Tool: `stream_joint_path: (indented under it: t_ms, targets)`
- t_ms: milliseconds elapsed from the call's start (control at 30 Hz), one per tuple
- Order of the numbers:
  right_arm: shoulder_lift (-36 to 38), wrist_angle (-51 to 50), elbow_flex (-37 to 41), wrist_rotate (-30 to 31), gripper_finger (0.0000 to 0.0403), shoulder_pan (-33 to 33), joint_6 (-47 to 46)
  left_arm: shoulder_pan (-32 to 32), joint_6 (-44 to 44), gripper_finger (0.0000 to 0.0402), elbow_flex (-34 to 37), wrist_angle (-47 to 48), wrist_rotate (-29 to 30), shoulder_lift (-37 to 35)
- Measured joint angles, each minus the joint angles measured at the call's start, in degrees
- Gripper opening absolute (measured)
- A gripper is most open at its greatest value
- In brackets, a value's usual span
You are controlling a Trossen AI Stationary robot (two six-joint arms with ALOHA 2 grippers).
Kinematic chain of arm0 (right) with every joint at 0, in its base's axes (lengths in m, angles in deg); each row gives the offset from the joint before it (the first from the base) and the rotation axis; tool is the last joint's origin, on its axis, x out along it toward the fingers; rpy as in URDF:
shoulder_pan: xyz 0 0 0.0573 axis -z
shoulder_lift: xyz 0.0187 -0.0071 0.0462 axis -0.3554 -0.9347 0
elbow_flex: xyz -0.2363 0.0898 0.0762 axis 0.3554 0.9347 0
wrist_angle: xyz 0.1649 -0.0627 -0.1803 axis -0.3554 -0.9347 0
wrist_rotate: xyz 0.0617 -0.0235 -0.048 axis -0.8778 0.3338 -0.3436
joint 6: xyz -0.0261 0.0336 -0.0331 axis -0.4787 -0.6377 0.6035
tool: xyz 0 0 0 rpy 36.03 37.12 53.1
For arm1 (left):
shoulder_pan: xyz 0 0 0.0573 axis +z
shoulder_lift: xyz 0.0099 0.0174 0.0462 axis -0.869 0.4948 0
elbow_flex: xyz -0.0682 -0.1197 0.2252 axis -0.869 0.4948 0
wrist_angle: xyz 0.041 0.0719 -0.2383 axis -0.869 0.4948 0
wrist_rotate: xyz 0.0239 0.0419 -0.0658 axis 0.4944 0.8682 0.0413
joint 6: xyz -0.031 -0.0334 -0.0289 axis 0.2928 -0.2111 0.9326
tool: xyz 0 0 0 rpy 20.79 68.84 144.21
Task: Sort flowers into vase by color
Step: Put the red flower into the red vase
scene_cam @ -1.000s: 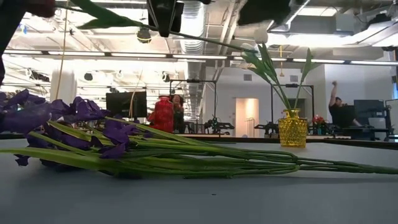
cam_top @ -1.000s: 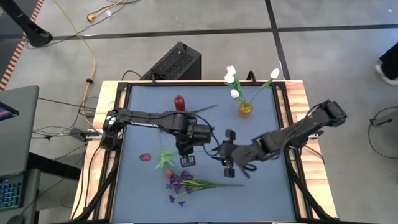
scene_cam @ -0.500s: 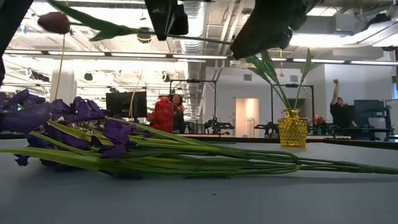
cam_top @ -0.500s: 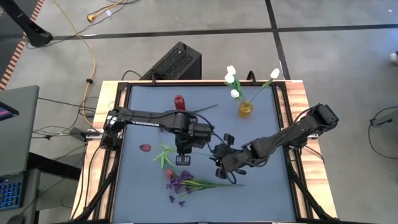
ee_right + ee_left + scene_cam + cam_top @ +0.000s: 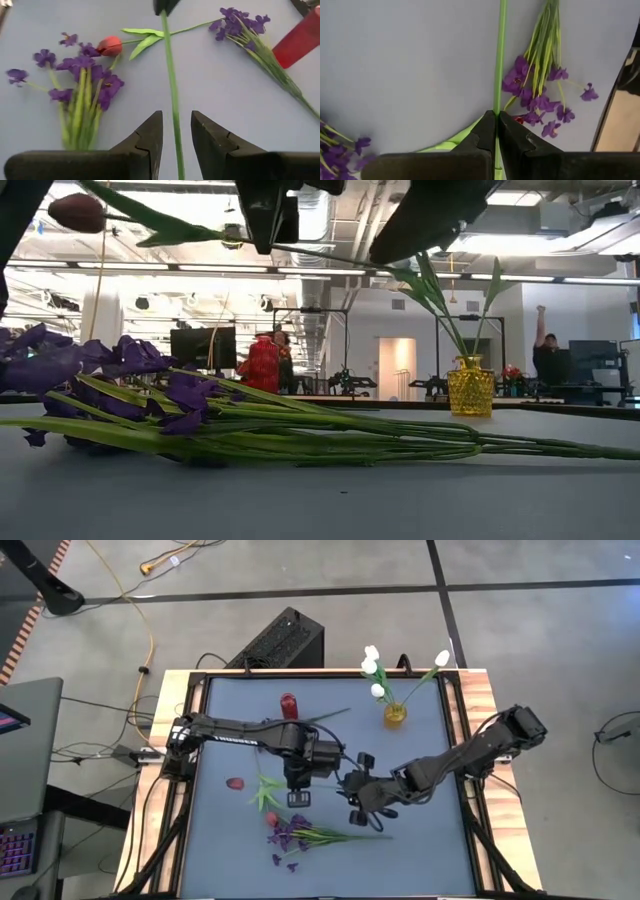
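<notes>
My left gripper [image 5: 299,792] is over the table's middle, shut on a red-budded flower. Its bud [image 5: 235,783] points to the table's left, and in the low view the bud [image 5: 75,212] hangs high above the table. My right gripper [image 5: 359,802] is open. Its fingers [image 5: 150,135] stand on either side of the same stem [image 5: 172,95] without touching it. A purple bunch [image 5: 305,835] and another red bud [image 5: 271,819] lie flat on the table near the front edge. White tulips [image 5: 375,665] stand in the yellow vase [image 5: 395,714]. My left gripper pinches the red flower's green stem [image 5: 497,102] between its two fingers, partway along, past the leaves [image 5: 265,790]. The fingers come from above, pointing down, across the stem. The flower is lifted clear and lies roughly level, bud end to the left.
A red vase [image 5: 289,704] stands toward the far left of the mat, with a long stem [image 5: 325,716] beside it. In the right wrist view a purple sprig [image 5: 240,25] lies near that vase [image 5: 300,37]. A wooden rim [image 5: 480,720] frames the mat. People show far behind the table.
My right gripper has moved down to the held stem, and its open fingers now straddle it. The held flower has shifted slightly, and its bud has come lower into the low view. My left gripper stays shut.
</notes>
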Motion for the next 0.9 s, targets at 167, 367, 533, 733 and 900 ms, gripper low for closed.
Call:
stream_joint_path:
  t_ms: [167, 367, 533, 733, 900]
  targets:
    - [0.0, 0.0, 0.0, -1.1, 0.0134, 1.7, 3.2, -0.1, 5.1, 0.0000, 0.0, -1.1, -0.2, 0.0]
    - [0.0, 0.5, 0.0, -3.2, 0.0159, 2.1, 14.9, 0.0, 9.0, 0.0000, 0.0, -1.7, -0.7, 0.0]
    - [0.0, 1.0, 0.0, -4.1, 0.0177, 3.2, 14.7, 0.1, 8.7, 0.0000, 0.0, -1.6, -2.8, 0.0]
    - [-0.1, 1.3, 0.0, -5.9, 0.0168, 2.8, 12.9, 0.1, 4.3, 0.0000, 0.1, -1.6, -4.1, 0.0]
    - [-0.4, 1.3, 0.0, -4.2, 0.0092, 2.3, 7.4, 0.1, -0.9, 0.0000, 0.1, -1.4, -4.4, 0.1]
